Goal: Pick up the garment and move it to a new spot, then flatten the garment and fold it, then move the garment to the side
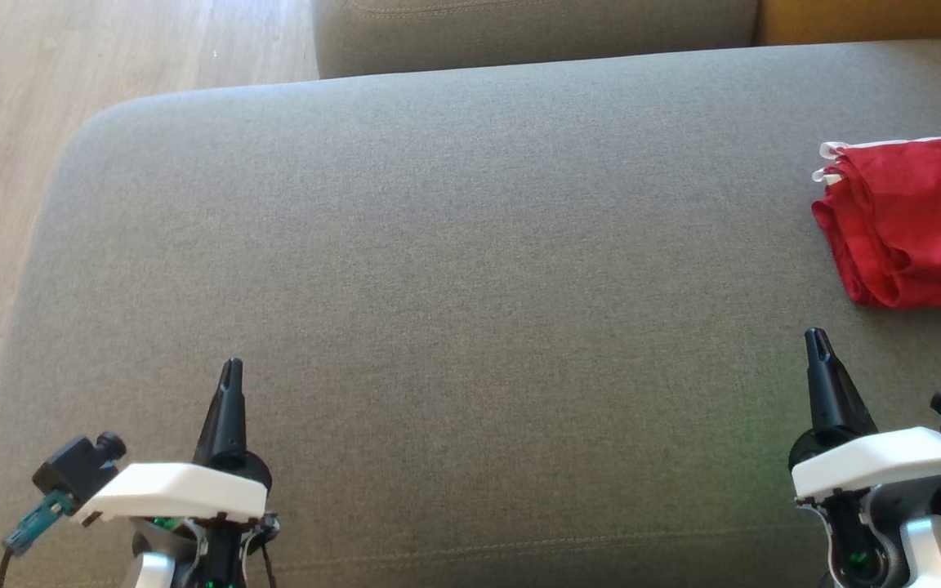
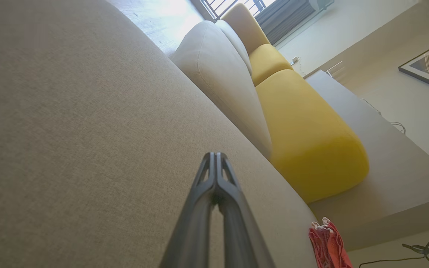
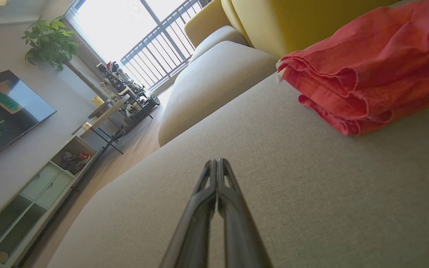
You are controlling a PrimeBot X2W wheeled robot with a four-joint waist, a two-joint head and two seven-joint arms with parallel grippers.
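Head view, garment (image 1: pixel 912 224): red with white trim at its far edge, gathered in stacked layers, lying on the grey seat cushion (image 1: pixel 454 245) at the far right, partly cut off by the frame.
Head view, left gripper (image 1: pixel 230 369): lower left, fingers pressed together, holding nothing, well apart from the garment.
Head view, right gripper (image 1: pixel 816 339): lower right, fingers pressed together, empty, near the garment on its near side, not touching it.
Left wrist view, left gripper (image 2: pixel 216 156): fingers closed tip to tip over bare cushion fabric, nothing between them.
Left wrist view, garment (image 2: pixel 330 245): small red bundle at the lower right, below the yellow cushion (image 2: pixel 307 149), well apart from the fingertips.
Right wrist view, right gripper (image 3: pixel 217 163): closed and empty, pointing across bare seat cushion.
Right wrist view, garment (image 3: pixel 371 78): upper right, hems stacked in layers, somewhat rumpled, resting on the seat in front of the yellow cushion.
Step in hand: not settled. A layered bundle at the side with both grippers empty fits a garment waiting to be picked up, and equally one already folded and set aside.
Next move: none can be named that suits both readings. Judged only that the layers sit loosely, with uneven edges.
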